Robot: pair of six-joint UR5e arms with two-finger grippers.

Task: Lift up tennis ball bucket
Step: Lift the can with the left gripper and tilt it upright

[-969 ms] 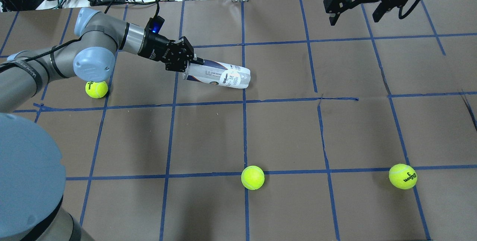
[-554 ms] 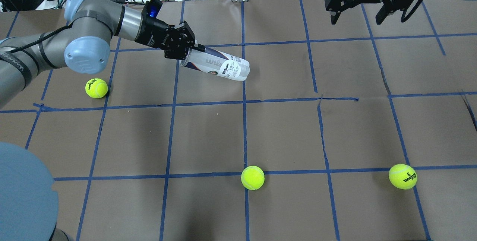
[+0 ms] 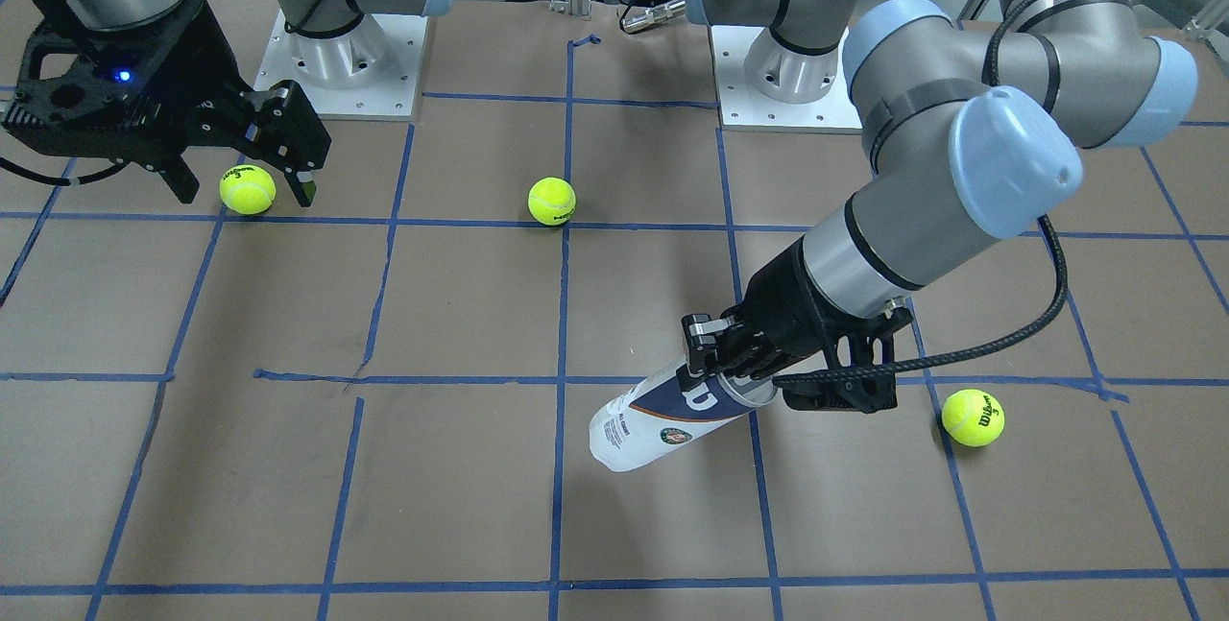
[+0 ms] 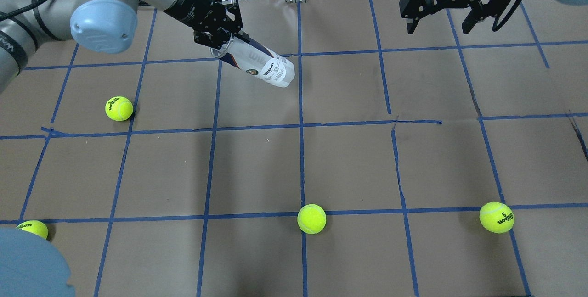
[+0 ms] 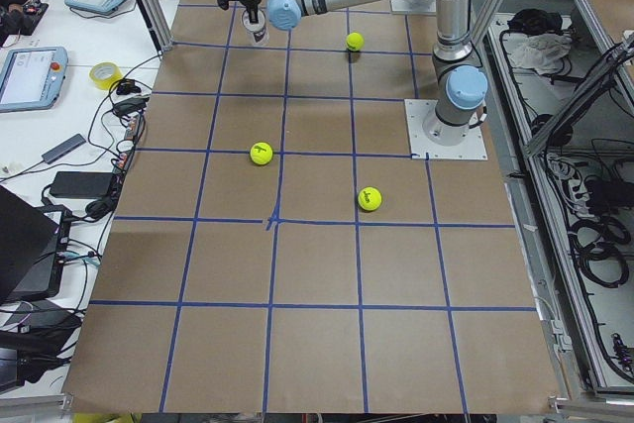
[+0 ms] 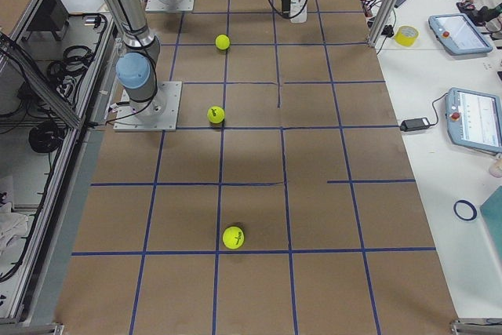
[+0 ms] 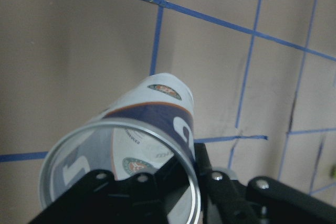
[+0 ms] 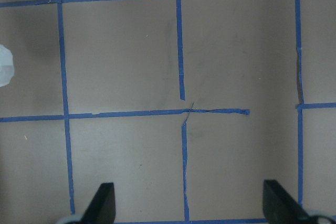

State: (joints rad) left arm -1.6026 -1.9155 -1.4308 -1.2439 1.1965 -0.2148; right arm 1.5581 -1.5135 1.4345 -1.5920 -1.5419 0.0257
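The left tool [image 4: 223,40] pinches the bucket [image 4: 264,65] by its open rim, so the closed end droops toward the worktop [image 4: 349,159], seemingly clear of it. The right tool [image 4: 438,24] hangs spread, well apart. A second ago the bucket was already held, but lower; now it is raised and tilted.

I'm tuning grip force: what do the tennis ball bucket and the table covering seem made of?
Tennis ball bucket: probably thin glossy clear plastic, its label showing through the wall; silvery, perhaps metal rim. Table covering: likely matte brown paper, visibly torn.
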